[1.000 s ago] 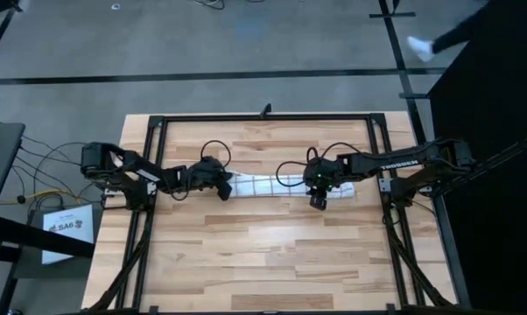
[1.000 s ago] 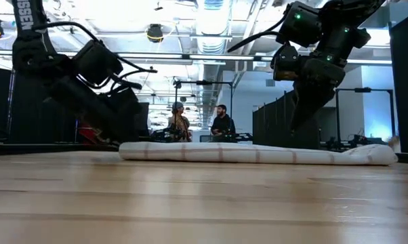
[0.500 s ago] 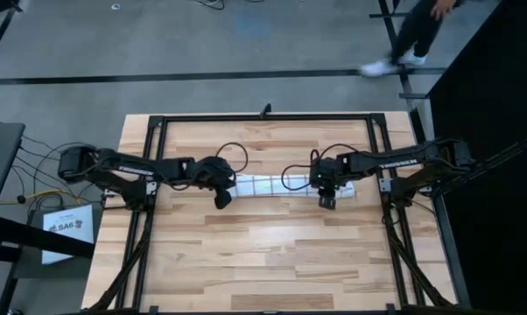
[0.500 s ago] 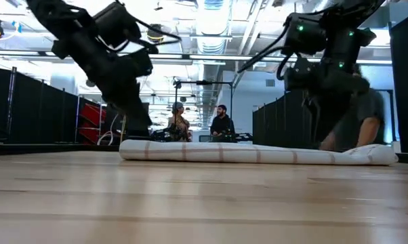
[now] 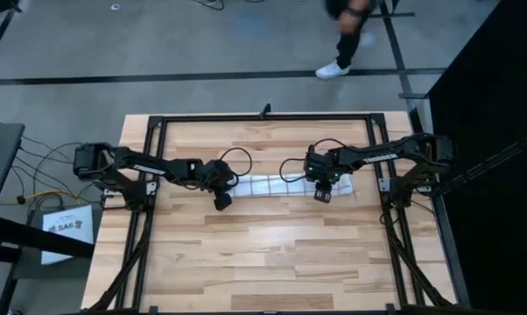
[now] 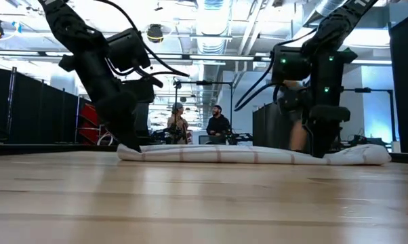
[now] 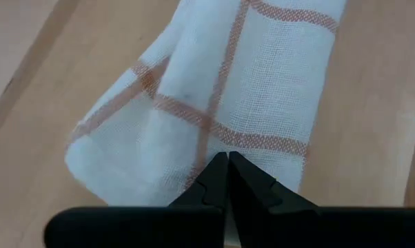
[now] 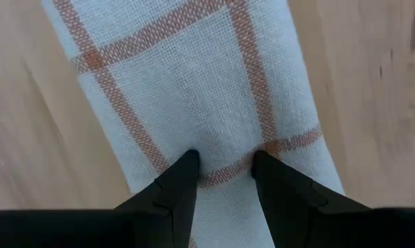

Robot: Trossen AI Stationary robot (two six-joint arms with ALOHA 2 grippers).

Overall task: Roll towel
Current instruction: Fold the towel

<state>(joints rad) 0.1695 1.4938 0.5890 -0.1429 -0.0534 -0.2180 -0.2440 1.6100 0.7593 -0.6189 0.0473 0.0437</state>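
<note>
The towel (image 5: 277, 186) lies rolled into a long, narrow bundle across the far half of the wooden counter (image 5: 263, 254), white with a thin reddish-brown grid of lines. Both arms are down on it, one at each end.

The left pincer (image 5: 221, 199) sits at the roll's left end. In the left wrist view its two dark fingers (image 7: 214, 180) are pressed together tip to tip, with no gap between them, and the towel (image 7: 221, 89) spreads out directly ahead of those tips, its loose folded corner just beside them. Whether any cloth is pinched between the tips cannot be told. From the low view, the left pincer (image 6: 131, 146) reaches down to the counter right at the end of the towel (image 6: 258, 155).

The right pincer (image 5: 321, 195) stands over the roll nearer its right end. In the right wrist view its fingers (image 8: 181, 180) are spread partway, a clear gap between them, and both tips rest on the towel (image 8: 187, 89), with cloth showing in the gap and a grid line crossing just ahead of them. In the low view the right pincer (image 6: 317, 150) comes straight down onto the roll, and a short lumpy stretch of towel runs on beyond it.

Beyond the counter, two people (image 6: 198, 123) sit in the room behind, and a person's legs (image 5: 347, 39) cross the floor.
</note>
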